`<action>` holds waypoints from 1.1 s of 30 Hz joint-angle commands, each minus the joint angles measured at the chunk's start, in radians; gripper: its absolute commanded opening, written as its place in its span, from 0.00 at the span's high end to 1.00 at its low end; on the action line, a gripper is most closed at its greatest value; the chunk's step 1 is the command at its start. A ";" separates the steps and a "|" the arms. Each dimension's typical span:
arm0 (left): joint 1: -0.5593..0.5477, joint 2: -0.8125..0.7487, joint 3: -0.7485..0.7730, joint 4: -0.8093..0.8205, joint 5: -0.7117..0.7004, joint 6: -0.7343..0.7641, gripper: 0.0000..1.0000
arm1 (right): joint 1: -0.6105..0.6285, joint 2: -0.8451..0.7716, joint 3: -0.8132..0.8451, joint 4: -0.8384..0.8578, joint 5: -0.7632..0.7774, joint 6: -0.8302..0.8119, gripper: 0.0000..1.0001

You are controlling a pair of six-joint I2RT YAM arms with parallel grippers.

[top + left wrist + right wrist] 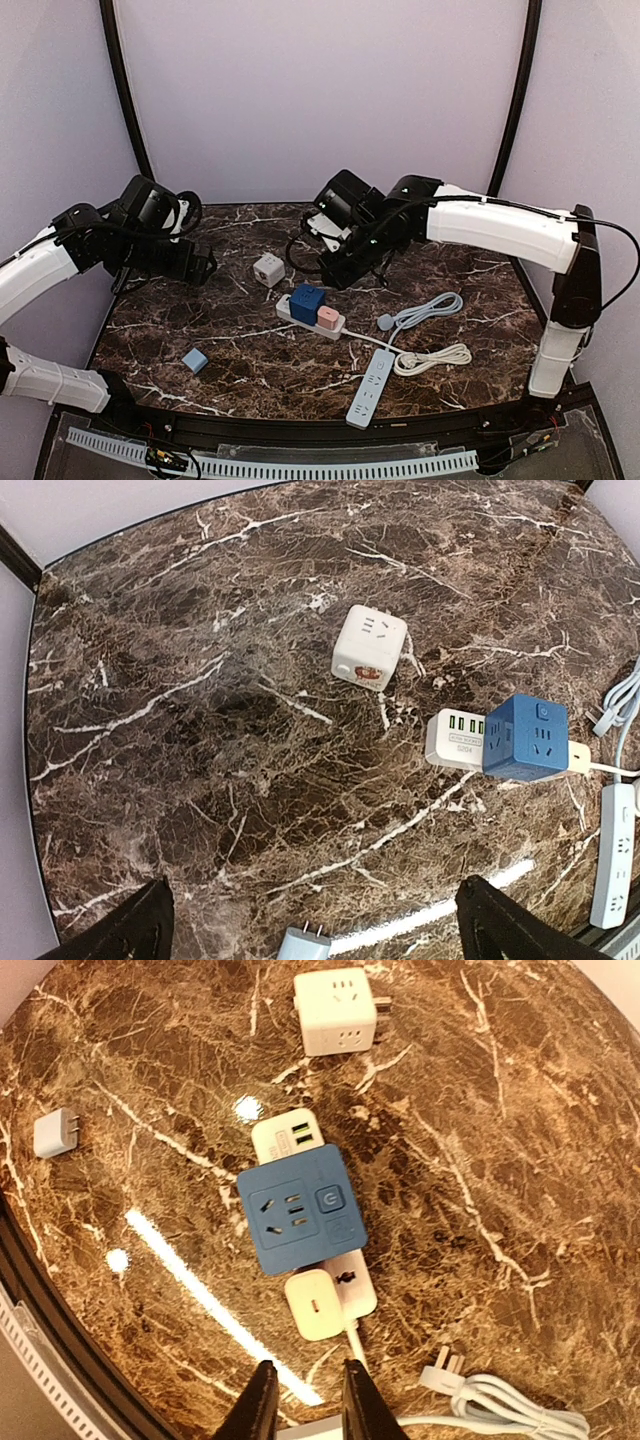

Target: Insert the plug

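Observation:
A white power strip (291, 310) lies mid-table with a blue cube adapter (307, 303) and a pink plug (329, 318) seated in it. A white cube adapter (268, 269) lies loose behind it. A small light-blue charger plug (195, 360) lies at the front left, prongs up in the left wrist view (305, 943). My left gripper (205, 265) is wide open and empty, high above the charger (315, 925). My right gripper (335, 272) hovers over the strip, its fingers (255, 1405) a narrow gap apart and empty, just off the pink plug (318, 1303).
A second white power strip (370, 388) lies at the front, its coiled white cable (432, 355) and three-pin plug (385, 322) to the right. The curved table edge (300, 425) runs along the front.

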 commanded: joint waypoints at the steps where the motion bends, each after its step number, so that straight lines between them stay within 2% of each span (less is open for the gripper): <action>1: 0.005 -0.045 -0.042 -0.094 0.005 -0.072 0.03 | -0.028 -0.059 -0.062 0.110 0.109 0.060 0.72; 7: 0.003 -0.058 -0.065 -0.203 0.091 -0.139 0.12 | -0.067 -0.156 -0.171 0.225 0.125 0.070 0.40; 10: 0.004 -0.052 -0.074 -0.234 0.144 -0.136 0.13 | -0.092 -0.182 -0.210 0.253 0.121 0.073 0.32; 19: -0.001 0.028 -0.127 -0.241 0.321 -0.097 0.17 | -0.126 -0.152 -0.190 0.240 0.092 0.061 0.27; 23: -0.018 0.057 -0.149 -0.287 0.352 -0.102 0.18 | -0.127 -0.150 -0.197 0.226 0.090 0.063 0.24; 33: -0.113 -0.005 -0.259 -0.326 0.357 -0.158 0.18 | -0.127 -0.158 -0.233 0.235 0.093 0.063 0.21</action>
